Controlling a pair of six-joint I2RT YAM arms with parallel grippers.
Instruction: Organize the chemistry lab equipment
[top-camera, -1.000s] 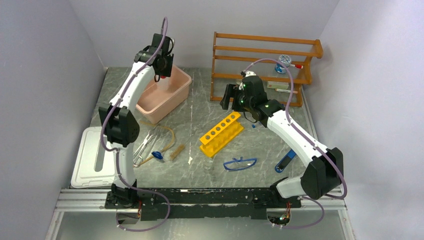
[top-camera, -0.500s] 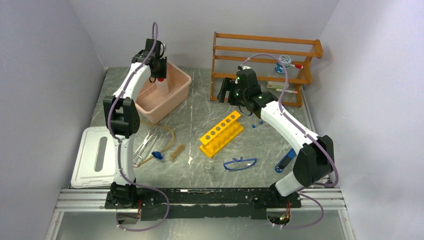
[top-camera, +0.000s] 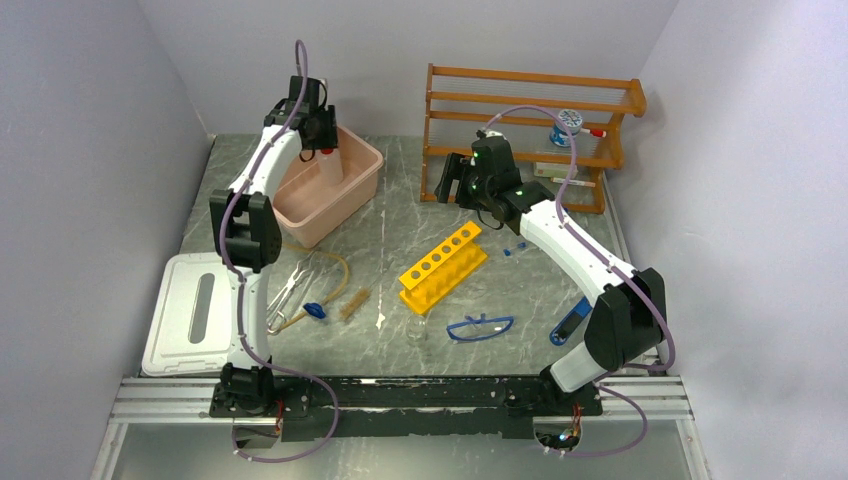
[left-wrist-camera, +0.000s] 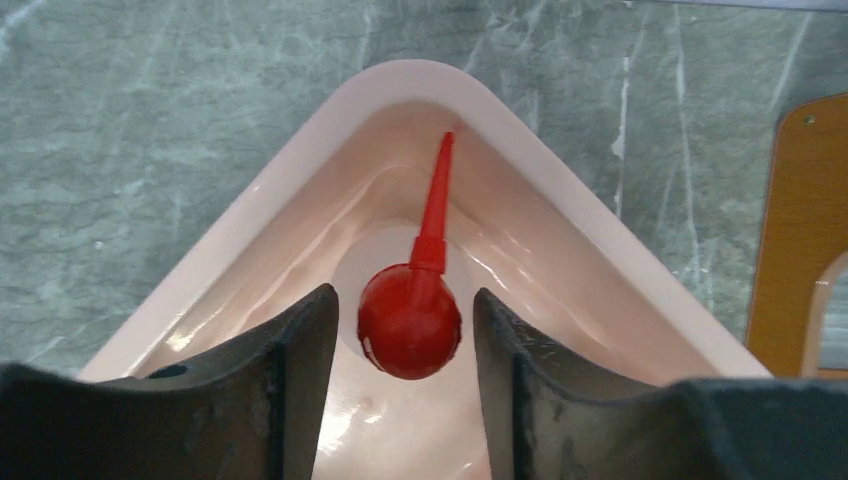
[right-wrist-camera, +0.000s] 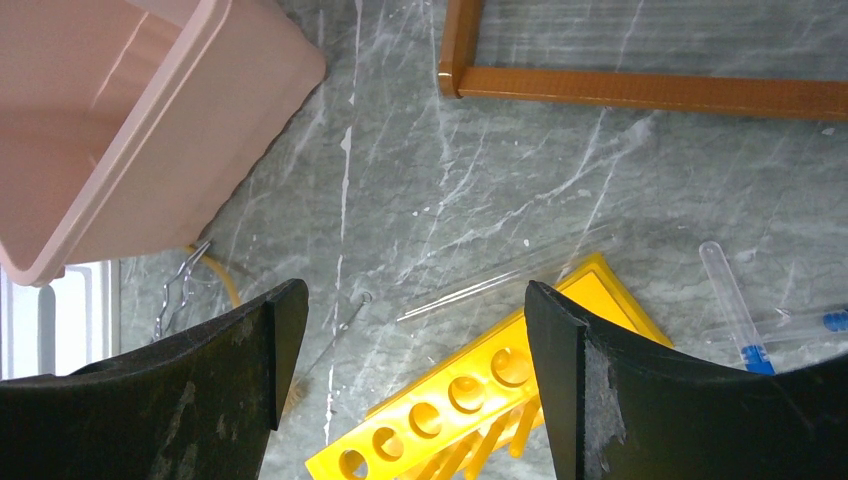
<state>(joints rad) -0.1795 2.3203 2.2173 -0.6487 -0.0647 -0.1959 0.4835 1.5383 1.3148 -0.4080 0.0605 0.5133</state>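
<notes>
Now my left gripper (left-wrist-camera: 405, 300) brackets the red-capped squeeze bottle (left-wrist-camera: 411, 325) in the pink tub (left-wrist-camera: 600, 260), narrow gaps either side; right gripper (right-wrist-camera: 415, 295) wide.

The left gripper (left-wrist-camera: 402, 294) hangs over a rounded corner of the pink tub (left-wrist-camera: 300, 160), and this corner points to the far edge of the grey marble bench (left-wrist-camera: 150, 120). Between its dark fingers (left-wrist-camera: 290, 380) stands the red-capped white squeeze bottle (left-wrist-camera: 410, 320), nozzle toward that corner. A narrow gap shows on each side of the cap. Part of the wooden shelf rack (left-wrist-camera: 800, 230) shows at the right.
</notes>
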